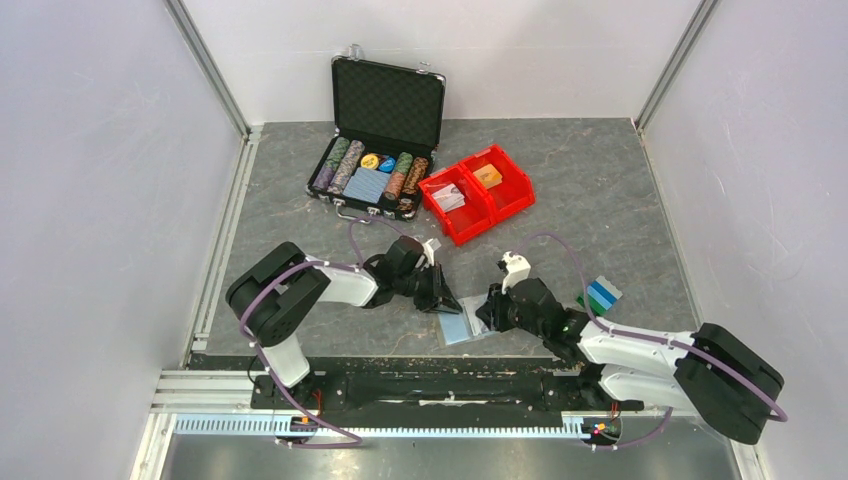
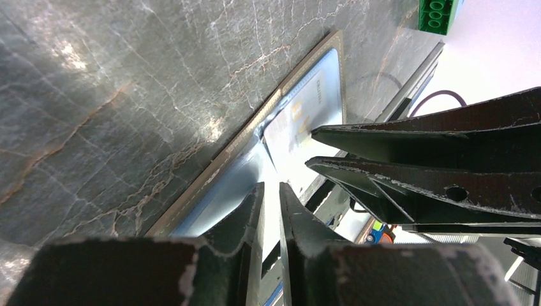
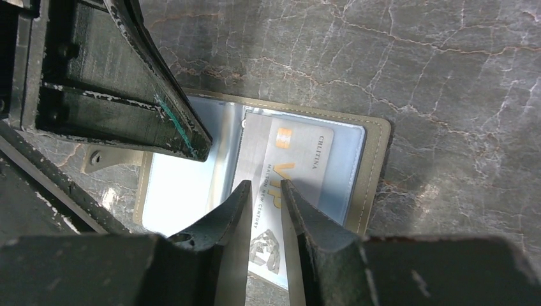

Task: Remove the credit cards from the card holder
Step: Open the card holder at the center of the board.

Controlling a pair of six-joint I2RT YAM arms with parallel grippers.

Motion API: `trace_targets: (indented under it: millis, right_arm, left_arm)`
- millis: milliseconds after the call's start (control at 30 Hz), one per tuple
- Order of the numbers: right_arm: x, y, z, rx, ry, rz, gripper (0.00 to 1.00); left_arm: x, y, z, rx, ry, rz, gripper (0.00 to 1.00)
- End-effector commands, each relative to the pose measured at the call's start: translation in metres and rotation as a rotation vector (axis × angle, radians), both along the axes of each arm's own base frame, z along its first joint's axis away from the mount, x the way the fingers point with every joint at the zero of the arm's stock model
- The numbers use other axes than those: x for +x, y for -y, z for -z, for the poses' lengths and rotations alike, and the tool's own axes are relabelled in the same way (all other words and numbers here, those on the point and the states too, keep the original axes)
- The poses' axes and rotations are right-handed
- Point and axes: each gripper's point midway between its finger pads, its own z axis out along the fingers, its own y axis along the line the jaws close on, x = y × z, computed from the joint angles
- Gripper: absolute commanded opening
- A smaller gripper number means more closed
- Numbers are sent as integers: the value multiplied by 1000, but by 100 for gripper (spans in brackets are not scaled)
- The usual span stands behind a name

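low centre of the top view, the card holder (image 1: 462, 328) lies open near the table's edge. the left gripper (image 1: 440, 298), nearly closed, presses the holder's left panel. the right gripper (image 3: 265, 187), a slit apart, rests on a silver card (image 3: 300, 159) in the holder's right pocket. blue and green toy bricks lie to the right on bare table. red bins (image 1: 478, 190) sit higher up.

Lab test cell, white panel walls (image 1: 100, 150), aluminium rails (image 1: 208, 68)
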Motion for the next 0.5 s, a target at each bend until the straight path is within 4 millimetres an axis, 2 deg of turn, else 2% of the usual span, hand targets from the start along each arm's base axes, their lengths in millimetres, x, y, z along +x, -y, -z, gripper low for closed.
trace_targets:
  millis: [0,133,300,467]
  right_arm:
    - [-9,15,19,-19,-59,28,26]
    - [-8,14,15,2,-61,26,29]
    - [0,4,-6,10,-28,5,37]
    - [9,10,-6,-50,-9,25,37]
  left_arm:
    - [2,4,3,4,53,8,21]
    - [0,5,8,18,62,2,23]
    - [3,-4,10,68,82,-33,22]
    - [9,-15,12,146,106,-59,22]
